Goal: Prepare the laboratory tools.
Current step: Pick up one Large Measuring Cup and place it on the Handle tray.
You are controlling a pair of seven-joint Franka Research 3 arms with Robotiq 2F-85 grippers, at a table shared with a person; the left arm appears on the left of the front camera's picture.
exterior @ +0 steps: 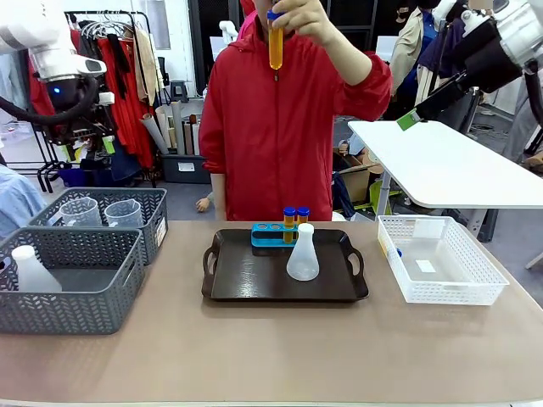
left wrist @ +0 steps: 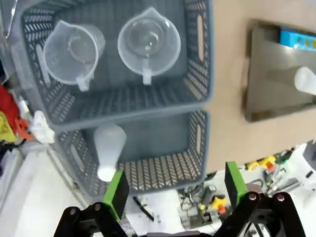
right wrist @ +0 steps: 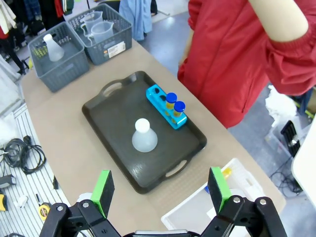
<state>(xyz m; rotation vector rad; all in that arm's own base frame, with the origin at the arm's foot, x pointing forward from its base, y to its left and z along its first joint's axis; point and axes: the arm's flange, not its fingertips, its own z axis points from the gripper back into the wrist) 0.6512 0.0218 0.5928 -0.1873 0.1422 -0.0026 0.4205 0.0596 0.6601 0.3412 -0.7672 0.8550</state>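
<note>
Here, the left gripper (left wrist: 175, 170) hangs wide open and empty, well above the two measuring jugs (left wrist: 148, 42).

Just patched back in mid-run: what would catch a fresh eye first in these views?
First the person in red at the far side, whose hand holds an amber tube up high. Next comes the dark tray mid-table, carrying a conical flask and a blue rack with two capped tubes. The left pincer and the right pincer both hang open, high up, holding nothing.
</note>
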